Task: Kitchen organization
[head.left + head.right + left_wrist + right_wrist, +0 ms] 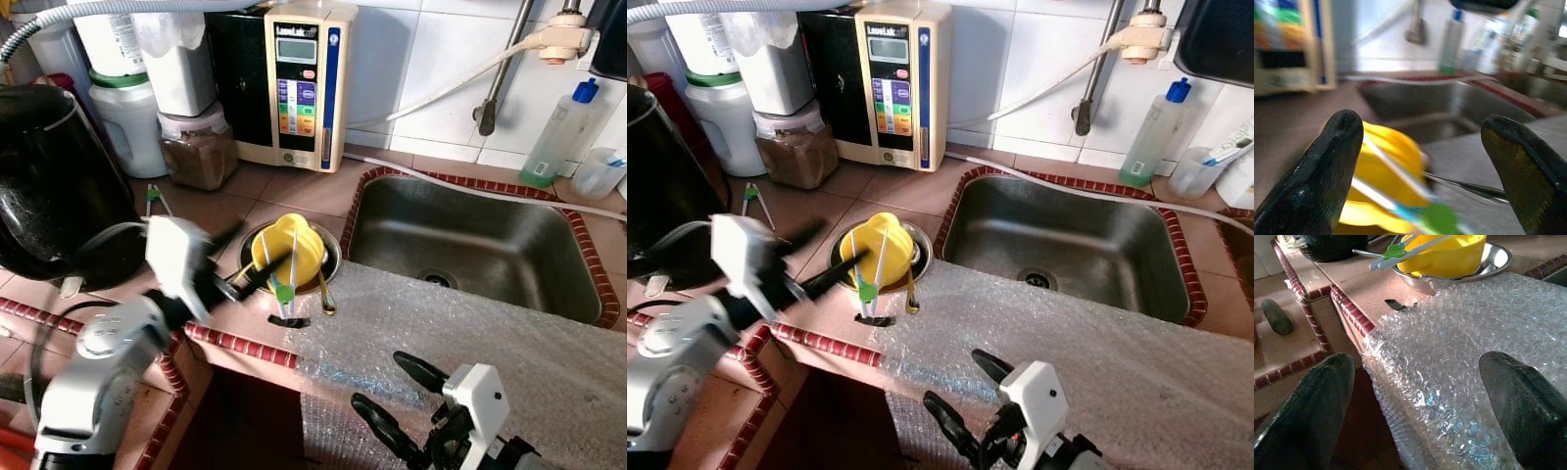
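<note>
A yellow bowl (291, 247) sits in a steel dish (332, 257) on the tiled counter, left of the sink (470, 240). Pale chopsticks with a green clip (282, 290) lean across the bowl, and a spoon (324, 294) rests on the dish's front rim. My left gripper (238, 259) is open, its fingers reaching to the bowl's left side with the chopsticks between them in the left wrist view (1420, 196). My right gripper (400, 392) hangs open over the bubble wrap (470, 343) at the counter's front edge.
A black kettle (49, 186) stands at the left. A water ionizer (299, 83), white jugs (132, 117) and a jar (199, 147) line the back wall. A green soap bottle (558, 137) stands behind the sink. A small black scrap (290, 321) lies before the dish.
</note>
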Tool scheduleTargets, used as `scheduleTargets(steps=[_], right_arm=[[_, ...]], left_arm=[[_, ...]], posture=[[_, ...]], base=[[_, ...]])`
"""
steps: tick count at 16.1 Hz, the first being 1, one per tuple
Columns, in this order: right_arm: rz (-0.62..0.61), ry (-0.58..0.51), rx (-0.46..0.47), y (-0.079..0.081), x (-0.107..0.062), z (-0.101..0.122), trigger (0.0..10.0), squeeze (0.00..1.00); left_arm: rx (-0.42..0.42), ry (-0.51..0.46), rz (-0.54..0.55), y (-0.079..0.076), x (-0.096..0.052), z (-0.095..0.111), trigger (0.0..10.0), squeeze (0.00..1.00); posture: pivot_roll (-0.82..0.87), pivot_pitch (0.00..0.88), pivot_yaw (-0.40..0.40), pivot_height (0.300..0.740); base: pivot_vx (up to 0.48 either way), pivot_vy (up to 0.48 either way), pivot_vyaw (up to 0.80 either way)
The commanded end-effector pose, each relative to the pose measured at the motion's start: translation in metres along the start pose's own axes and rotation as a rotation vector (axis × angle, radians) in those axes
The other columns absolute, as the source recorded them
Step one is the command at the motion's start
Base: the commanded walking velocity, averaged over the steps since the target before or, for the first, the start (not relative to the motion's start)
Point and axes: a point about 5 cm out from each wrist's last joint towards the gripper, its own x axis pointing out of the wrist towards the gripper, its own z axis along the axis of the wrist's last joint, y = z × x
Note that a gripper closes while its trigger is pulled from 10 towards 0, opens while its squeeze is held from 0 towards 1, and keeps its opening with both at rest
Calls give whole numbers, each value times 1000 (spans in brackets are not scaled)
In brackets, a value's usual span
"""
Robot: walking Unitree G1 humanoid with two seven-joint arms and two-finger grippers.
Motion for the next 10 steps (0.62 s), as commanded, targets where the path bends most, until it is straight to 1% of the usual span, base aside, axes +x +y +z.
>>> scheduleTargets(steps=[1,2,4,6,7,9,10], right_arm=[[15,1,-13,1,0,1,10000,0],[14,6,-16,0,0,0,10000,0],[12,10,-18,0,0,-1,10000,0],[11,10,-19,0,0,-1,10000,0],[12,11,-21,0,1,-2,10000,0],[12,10,-21,1,2,-2,10000,0],[11,10,-21,1,2,-2,10000,0]], left_arm=[[6,2,-37,-3,5,6,10000,0],[-13,53,-65,-5,8,3,10000,0],[4,121,-92,-8,9,-2,10000,0],[-24,124,-88,-9,12,-2,10000,0],[-34,134,-70,-8,16,0,10000,0],[-68,150,-39,-6,20,1,10000,0],[-72,155,-35,-6,21,1,10000,0]], posture=[[40,26,32,740],[31,25,33,740],[30,25,35,740],[27,25,38,740],[25,25,42,740],[21,28,48,740],[20,29,48,740]], base=[[0,0,0],[0,0,0],[0,0,0],[0,0,0],[0,0,0],[0,0,0],[0,0,0]])
